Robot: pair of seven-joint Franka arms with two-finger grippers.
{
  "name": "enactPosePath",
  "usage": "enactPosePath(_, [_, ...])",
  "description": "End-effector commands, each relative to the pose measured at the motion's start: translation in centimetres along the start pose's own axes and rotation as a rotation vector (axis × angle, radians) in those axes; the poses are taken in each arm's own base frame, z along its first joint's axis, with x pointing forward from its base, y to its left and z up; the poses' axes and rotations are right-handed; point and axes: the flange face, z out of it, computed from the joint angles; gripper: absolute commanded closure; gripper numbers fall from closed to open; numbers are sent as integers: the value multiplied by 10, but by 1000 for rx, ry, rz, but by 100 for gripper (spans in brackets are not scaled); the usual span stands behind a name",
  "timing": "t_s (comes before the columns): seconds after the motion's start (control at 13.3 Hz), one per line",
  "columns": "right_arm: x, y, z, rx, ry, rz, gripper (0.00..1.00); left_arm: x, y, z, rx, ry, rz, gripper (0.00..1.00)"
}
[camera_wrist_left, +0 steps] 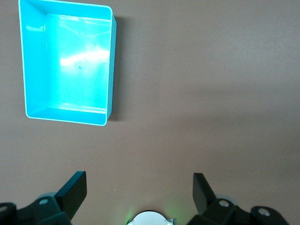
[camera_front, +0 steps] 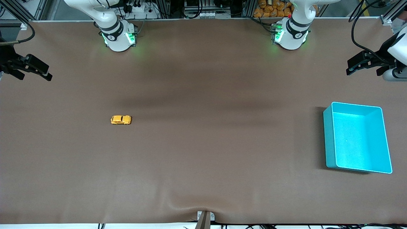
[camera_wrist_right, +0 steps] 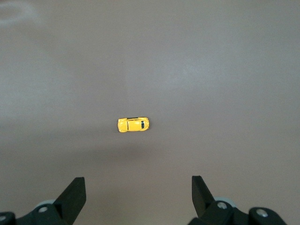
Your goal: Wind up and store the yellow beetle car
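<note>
The yellow beetle car (camera_front: 120,120) stands on its wheels on the brown table toward the right arm's end; it also shows in the right wrist view (camera_wrist_right: 133,124). My right gripper (camera_front: 49,73) is open and empty, held up at the table's edge at that end, well away from the car; its own view (camera_wrist_right: 138,187) shows the jaws wide apart. My left gripper (camera_front: 348,68) is open and empty, held up at the left arm's end of the table, above the table beside the teal bin (camera_front: 330,136); its own view (camera_wrist_left: 139,185) shows the jaws wide apart.
The teal bin (camera_wrist_left: 111,65) is empty and stands toward the left arm's end. The two arm bases (camera_front: 119,38) (camera_front: 291,36) stand along the table's edge farthest from the front camera. A small clamp (camera_front: 205,218) sits at the table's nearest edge.
</note>
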Motion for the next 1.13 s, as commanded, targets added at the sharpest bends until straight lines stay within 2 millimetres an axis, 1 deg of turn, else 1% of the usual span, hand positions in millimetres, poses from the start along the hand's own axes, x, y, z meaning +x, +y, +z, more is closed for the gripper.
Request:
enactPosePath(0.0, [-10,6,-4,8,8,-3,0,1,-1,-5,-21,9,-14,0])
enactPosePath(0.15, [-9,5,-9,7,18,-3,0,1,-2,-5,-21,9,-15,0])
enactPosePath(0.3, [-8,4,-7,8,14,-6,0,1,-2,-5,-21,9,-15,0])
enactPosePath(0.38, [-6,1,-2,9,4,-13,0,1,-2,-5,-21,9,-15,0])
enactPosePath(0.45, [-5,-10,9,8,-18,-37,0,1,-2,-5,-21,9,-15,0])
enactPosePath(0.53, [-4,-21,30,4,-62,-74,0,1,-2,-5,-21,9,-15,0])
enactPosePath(0.6, [-3,-28,49,0,-92,-91,0,1,-2,-5,-21,9,-15,0])
enactPosePath(0.68, [-1,-36,77,-8,-128,-115,0,1,-2,-5,-21,9,-17,0])
enactPosePath(0.75, [0,-35,106,-13,-134,-129,0,1,-2,-5,-21,9,-17,0])
enactPosePath(0.9, [7,-35,165,-30,-158,-241,0,1,-2,-4,-21,7,-17,0])
enactPosePath(1.06, [9,-35,220,-29,-199,-300,0,1,-2,-3,-21,6,-15,0])
